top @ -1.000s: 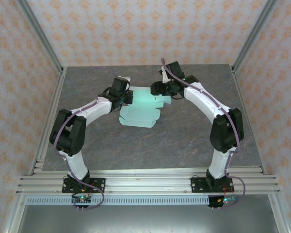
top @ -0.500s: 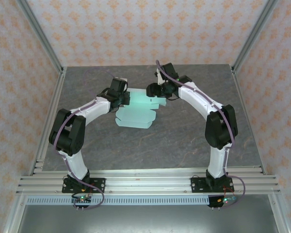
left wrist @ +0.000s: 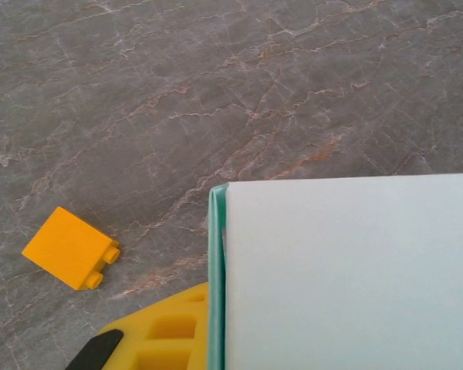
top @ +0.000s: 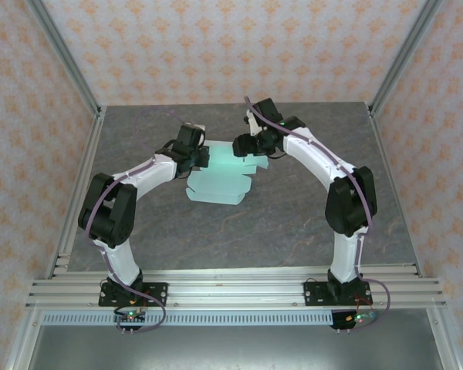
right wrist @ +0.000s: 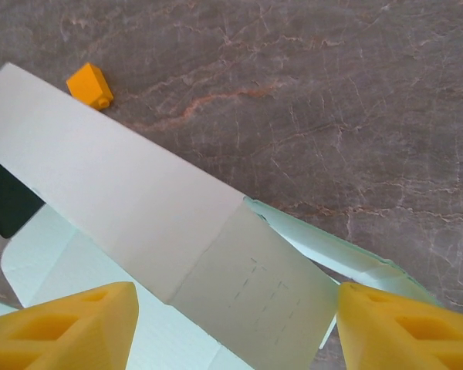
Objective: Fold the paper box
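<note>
From above and behind the arms, we see the paper box (top: 216, 187), a pale mint-green card sheet. It lies toward the far middle of the grey stone-patterned tabletop (top: 293, 223), part flat and part raised. Both arms reach inward to it. The left end effector (top: 200, 157) meets the sheet's left edge, and the right end effector (top: 245, 145) sits at its far right edge. The two are about equally near, with the raised card between them.

At the left wrist, we see a broad pale panel of the box covering the lower right, its edge pressed against one yellow finger (left wrist: 166, 339). We judge this end effector clenched on the card. A small orange block (left wrist: 69, 248) lies apart on the stone to the left.

At the right wrist, we see two yellow fingers (right wrist: 69, 324) spread wide at the bottom corners, released and gripping nothing. A long panel runs slantwise from upper left down into the gap between them, so the card lies straight ahead. We judge that closing them would catch that panel.
</note>
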{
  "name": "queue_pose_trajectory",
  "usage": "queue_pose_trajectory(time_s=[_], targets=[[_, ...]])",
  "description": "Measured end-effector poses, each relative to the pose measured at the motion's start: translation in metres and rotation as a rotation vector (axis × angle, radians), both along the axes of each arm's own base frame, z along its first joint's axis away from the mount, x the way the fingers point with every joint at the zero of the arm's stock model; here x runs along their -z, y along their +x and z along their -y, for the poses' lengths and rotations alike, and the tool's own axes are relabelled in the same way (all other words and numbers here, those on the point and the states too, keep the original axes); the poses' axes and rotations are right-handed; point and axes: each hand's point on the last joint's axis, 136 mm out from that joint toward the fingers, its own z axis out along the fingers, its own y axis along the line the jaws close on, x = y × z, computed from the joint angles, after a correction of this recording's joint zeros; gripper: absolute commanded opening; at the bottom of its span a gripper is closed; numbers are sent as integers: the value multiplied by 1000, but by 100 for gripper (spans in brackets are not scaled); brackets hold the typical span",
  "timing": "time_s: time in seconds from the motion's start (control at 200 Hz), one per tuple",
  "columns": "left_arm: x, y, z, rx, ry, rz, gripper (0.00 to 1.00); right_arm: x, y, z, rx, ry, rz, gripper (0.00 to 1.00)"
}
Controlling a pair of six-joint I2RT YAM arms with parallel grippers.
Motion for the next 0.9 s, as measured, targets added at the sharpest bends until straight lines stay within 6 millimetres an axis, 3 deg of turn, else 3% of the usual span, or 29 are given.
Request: queue_pose_trajectory(time_s=[0.145, 0.4, 0.646, 0.901], targets=[[0, -2, 7, 16, -3, 1, 0, 0, -1, 6, -16, -61, 19, 71], [0, -2, 7, 17, -4, 2, 0, -20, 8, 12, -22, -106, 84, 72], [0, -3, 11, 33, -14, -2, 0, -36, 10, 3, -47, -94, 123, 70], [0, -3, 11, 35, -16, -3, 0, -34, 4, -5, -58, -79, 107, 64]])
